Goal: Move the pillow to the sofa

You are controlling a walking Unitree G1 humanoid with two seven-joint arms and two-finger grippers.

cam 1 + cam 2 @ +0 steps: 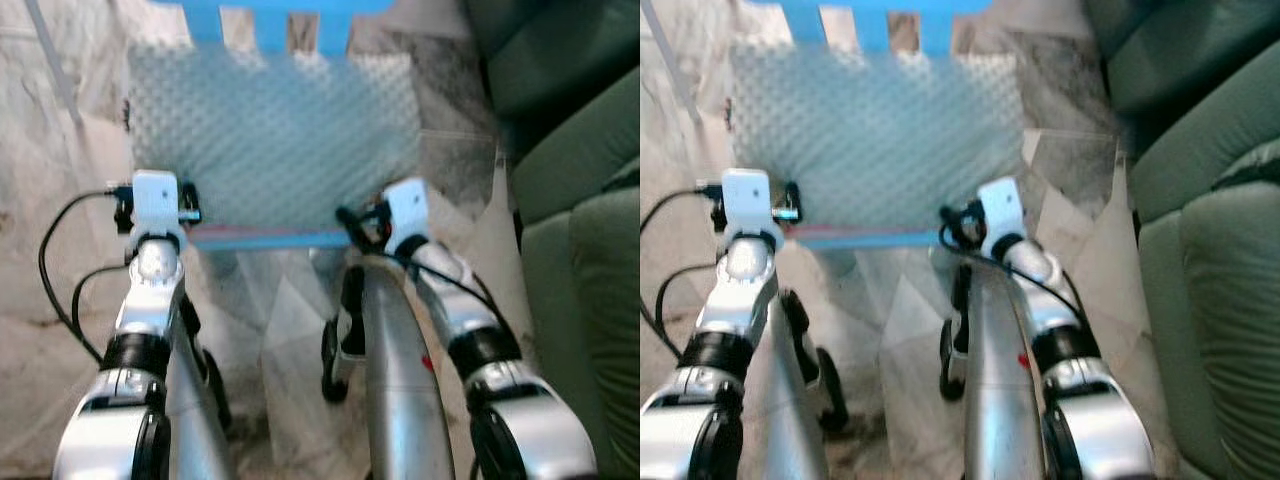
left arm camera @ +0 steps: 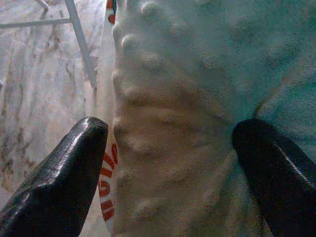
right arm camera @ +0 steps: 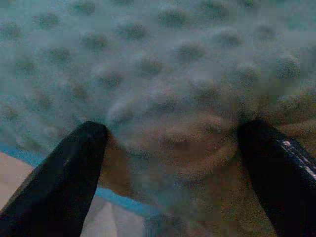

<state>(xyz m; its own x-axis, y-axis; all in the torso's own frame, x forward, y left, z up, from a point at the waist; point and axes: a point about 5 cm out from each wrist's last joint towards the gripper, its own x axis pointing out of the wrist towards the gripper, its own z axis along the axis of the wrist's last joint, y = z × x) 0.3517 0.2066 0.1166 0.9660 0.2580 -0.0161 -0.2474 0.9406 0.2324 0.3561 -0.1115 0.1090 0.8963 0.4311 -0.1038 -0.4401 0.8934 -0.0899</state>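
Pillow on blue chair at near edge between open fingers of left gripper and right gripper, fingers pressing into fabric, green sofa alongside.

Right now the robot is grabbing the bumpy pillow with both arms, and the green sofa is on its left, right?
Almost. The green sofa is on the robot's right, as the left eye view shows. Both grippers, left and right, are at the bumpy pillow but still open, not yet gripping it.
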